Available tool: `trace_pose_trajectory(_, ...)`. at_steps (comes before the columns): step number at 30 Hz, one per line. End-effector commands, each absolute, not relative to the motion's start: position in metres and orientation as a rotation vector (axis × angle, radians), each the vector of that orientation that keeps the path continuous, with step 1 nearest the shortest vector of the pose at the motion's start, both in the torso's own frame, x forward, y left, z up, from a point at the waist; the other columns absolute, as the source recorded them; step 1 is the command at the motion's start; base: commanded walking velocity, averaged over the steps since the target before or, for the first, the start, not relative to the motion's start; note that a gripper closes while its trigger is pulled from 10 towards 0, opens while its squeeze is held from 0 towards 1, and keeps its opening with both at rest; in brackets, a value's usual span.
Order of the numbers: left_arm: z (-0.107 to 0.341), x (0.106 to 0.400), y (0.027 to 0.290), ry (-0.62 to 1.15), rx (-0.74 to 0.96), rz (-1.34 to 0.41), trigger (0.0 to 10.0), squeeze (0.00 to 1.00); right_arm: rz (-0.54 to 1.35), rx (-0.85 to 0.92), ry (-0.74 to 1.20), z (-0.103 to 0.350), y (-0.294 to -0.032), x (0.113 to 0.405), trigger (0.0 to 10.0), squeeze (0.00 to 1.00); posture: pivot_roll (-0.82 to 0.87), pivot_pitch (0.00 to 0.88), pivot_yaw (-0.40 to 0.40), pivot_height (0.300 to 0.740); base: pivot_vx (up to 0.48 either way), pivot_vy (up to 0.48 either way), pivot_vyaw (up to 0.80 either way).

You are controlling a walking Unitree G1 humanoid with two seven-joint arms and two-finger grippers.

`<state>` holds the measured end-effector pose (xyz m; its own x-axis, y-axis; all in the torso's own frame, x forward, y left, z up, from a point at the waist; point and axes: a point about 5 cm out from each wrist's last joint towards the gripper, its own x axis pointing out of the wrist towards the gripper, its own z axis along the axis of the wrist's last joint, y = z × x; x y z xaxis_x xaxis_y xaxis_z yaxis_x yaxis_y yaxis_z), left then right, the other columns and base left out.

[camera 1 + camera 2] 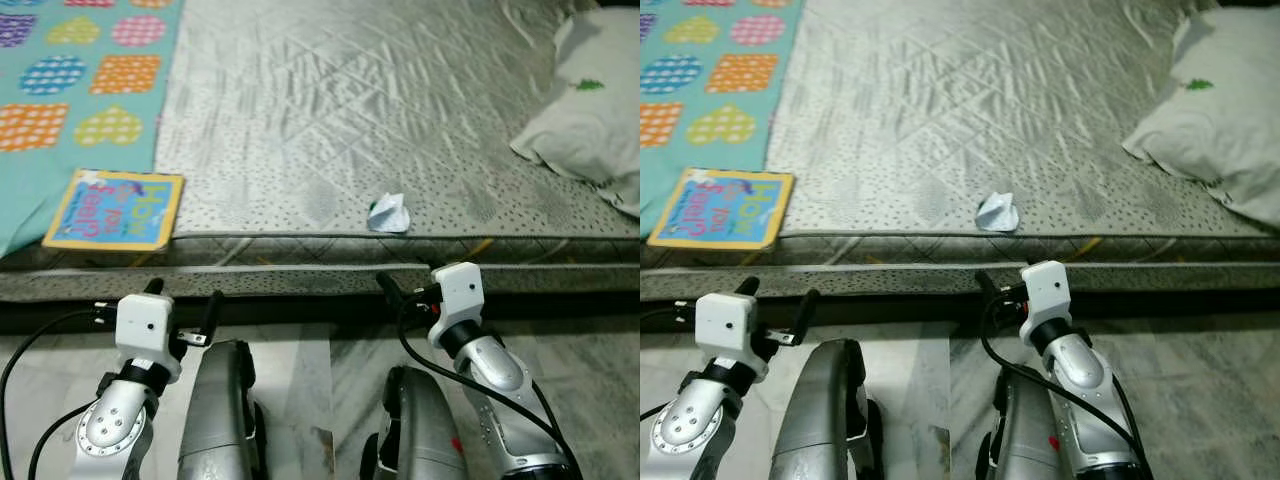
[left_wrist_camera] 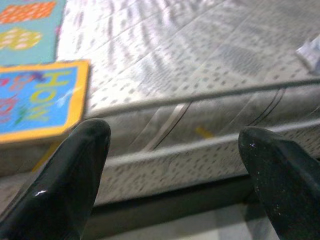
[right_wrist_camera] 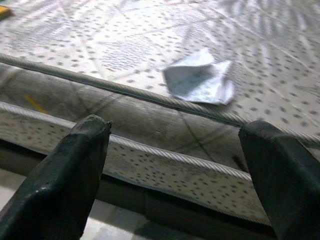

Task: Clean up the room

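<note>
Grey quilted mattress [image 1: 330, 110] fills most of what lies ahead, set low on a pale marble-patterned floor [image 1: 590, 370], its near edge running straight across just beyond both grippers. On its left side a teal blanket [image 1: 85, 70] printed with dotted hearts and squares is spread out. At the near left corner, where blanket meets bare mattress, a children's book [image 1: 115, 209] with a yellow border and a blue cover lies flat, its lower edge close to the mattress rim. A crumpled white scrap of paper [image 1: 388, 213] sits near the middle of the near edge, just inside the piping — well apart from the book. At the far right a white pillow [image 1: 590, 110] with a small green mark rests on the mattress.

Left gripper [image 1: 182, 303] hangs above the floor just short of the mattress side, below the book; its two black fingers [image 2: 60, 185] are spread wide with nothing between them. Right gripper [image 1: 410, 290] is at the same height — just in front of the mattress edge and a little to the right of the paper scrap — and its fingers [image 3: 65, 185] are likewise parted and empty, the paper [image 3: 200, 79] lying ahead between them in the wrist view.
</note>
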<state>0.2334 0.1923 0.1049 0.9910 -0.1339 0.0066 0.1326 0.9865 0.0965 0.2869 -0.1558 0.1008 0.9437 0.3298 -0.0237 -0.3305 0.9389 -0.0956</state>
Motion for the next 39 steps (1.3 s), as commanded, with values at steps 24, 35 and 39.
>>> trace_pose_trajectory(24,0.1010,0.2274,0.1939,0.006,0.092,-0.142,10.0,0.00,0.318,-0.081,0.023,0.0945,-0.1582,0.2836,10.0,0.00,0.08,0.263,-0.052,0.552,0.409,0.000,0.06)
trace_pose_trajectory(35,0.0994,0.2299,0.1961,0.015,0.100,-0.116,10.0,0.00,0.337,-0.094,0.019,0.0945,-0.1567,0.2841,10.0,0.00,0.08,0.262,-0.053,0.552,0.000,0.000,0.00)
trace_pose_trajectory(39,0.0996,0.2303,0.1962,0.014,0.100,-0.112,10.0,0.00,0.343,-0.098,0.016,0.0941,-0.1556,0.2841,10.0,0.00,0.08,0.261,-0.053,0.552,0.000,0.000,0.73)
